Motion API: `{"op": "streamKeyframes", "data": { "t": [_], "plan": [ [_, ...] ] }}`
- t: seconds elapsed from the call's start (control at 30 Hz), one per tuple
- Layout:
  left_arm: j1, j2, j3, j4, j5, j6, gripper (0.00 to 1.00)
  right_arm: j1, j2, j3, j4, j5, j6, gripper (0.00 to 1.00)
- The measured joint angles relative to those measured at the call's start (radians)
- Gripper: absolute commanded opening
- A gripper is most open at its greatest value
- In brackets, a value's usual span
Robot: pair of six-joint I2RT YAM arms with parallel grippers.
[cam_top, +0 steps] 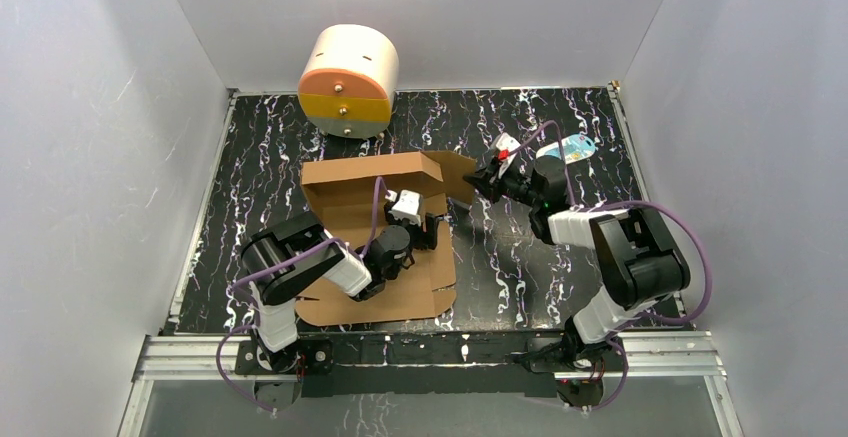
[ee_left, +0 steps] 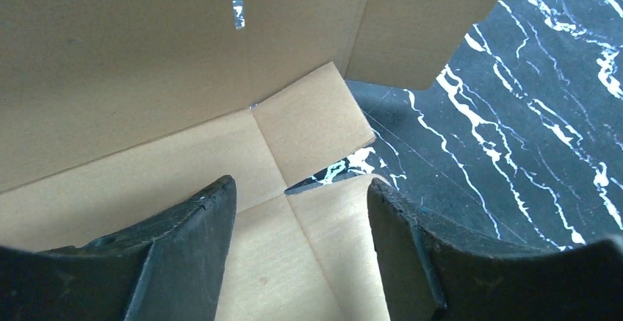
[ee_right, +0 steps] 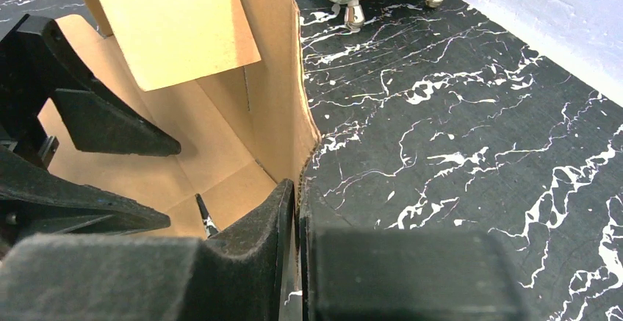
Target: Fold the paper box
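Right pincer (ee_right: 300,203) clamps a paper box (cam_top: 345,197) wall; left pincer (ee_left: 301,189) hangs wide, box floor beneath. Likely light, stiff: grip flap edges.

left gripper (ee_left: 301,185) points nearly level from a folded arm, its fingers spread wide apart. right gripper (ee_right: 300,189) reaches forward, fingers pressed together on a wall of the paper box (ee_right: 275,101) rising just ahead.
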Motion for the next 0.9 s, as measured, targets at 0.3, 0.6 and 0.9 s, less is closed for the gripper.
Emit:
{"op": "streamKeyframes", "data": {
  "t": [0.3, 0.6, 0.9],
  "plan": [
    [0.0, 0.0, 0.0, -0.002, 0.002, 0.078, 0.74, 0.005, -0.089, -0.064, -0.006, 0.003, 0.008, 0.12],
    [-0.052, 0.005, -0.002, 0.006, 0.006, 0.154, 0.76, 0.114, -0.269, -0.168, -0.061, 0.188, 0.008, 0.11],
    [-0.105, 0.097, 0.009, 0.07, -0.087, 0.224, 0.79, 0.154, -0.32, -0.218, -0.099, 0.31, 0.027, 0.11]
  ]
}}
